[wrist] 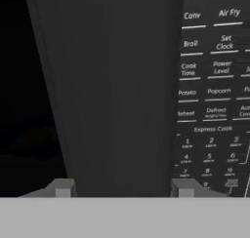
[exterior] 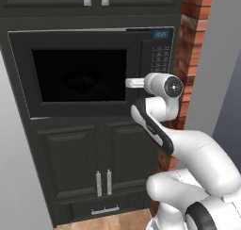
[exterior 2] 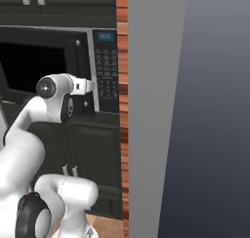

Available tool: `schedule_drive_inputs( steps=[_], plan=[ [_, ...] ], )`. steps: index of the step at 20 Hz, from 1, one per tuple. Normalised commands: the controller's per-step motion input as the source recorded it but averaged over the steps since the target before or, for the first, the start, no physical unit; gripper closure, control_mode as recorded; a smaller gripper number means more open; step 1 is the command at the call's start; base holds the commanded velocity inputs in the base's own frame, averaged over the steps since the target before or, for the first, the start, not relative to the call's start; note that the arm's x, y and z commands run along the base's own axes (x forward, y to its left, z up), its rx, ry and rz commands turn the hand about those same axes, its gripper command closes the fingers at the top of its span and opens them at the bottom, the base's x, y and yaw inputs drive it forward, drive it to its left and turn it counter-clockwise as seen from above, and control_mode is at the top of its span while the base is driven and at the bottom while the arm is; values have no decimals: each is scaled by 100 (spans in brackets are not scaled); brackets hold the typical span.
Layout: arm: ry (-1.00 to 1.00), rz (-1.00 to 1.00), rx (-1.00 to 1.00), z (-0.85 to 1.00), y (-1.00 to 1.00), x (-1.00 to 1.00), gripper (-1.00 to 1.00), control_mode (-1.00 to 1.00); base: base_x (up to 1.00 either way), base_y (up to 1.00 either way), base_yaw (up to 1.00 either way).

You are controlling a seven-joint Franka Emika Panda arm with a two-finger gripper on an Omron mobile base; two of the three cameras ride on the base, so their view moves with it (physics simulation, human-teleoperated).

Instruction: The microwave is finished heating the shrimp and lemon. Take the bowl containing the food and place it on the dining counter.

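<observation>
Black panelled cabinet doors (exterior: 77, 168) surround the microwave (exterior: 80, 73), with a brick strip (exterior: 190, 45) and a grey wall (exterior 2: 156, 110) to its right. Behind the slightly open dark glass door (exterior: 80, 76) the inside is nearly black; the left base view gives a faint rounded shape there, too dim to name, so the bowl and food cannot be made out. The pincer (wrist: 119, 189) is spread wide, its two fingertips (wrist: 62, 188) straddling the vertical door handle (wrist: 117, 86) without visibly touching it. From the hand view the button panel (wrist: 215, 100) reads clearly, cut off at the right edge. Both base views show the small blue display (exterior 2: 104, 36); the right base view hides part of the door behind the arm.
</observation>
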Motion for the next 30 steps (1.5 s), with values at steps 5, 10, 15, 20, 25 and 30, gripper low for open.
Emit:
schedule_drive_inputs(
  steps=[5,10,15,20,25,30],
  plan=[
    [0,0,0,37,0,-100,100,-100,0,0,0],
    [0,-1,0,50,11,-100,100,-100,0,0,0],
    [0,-3,0,50,23,-100,100,-100,0,0,0],
    [0,-4,0,49,32,-100,-100,-100,0,0,0],
    [-6,0,0,27,16,-100,-100,-100,0,0,0],
    [-14,5,0,0,0,-100,-100,-100,0,0,0]
  ],
)
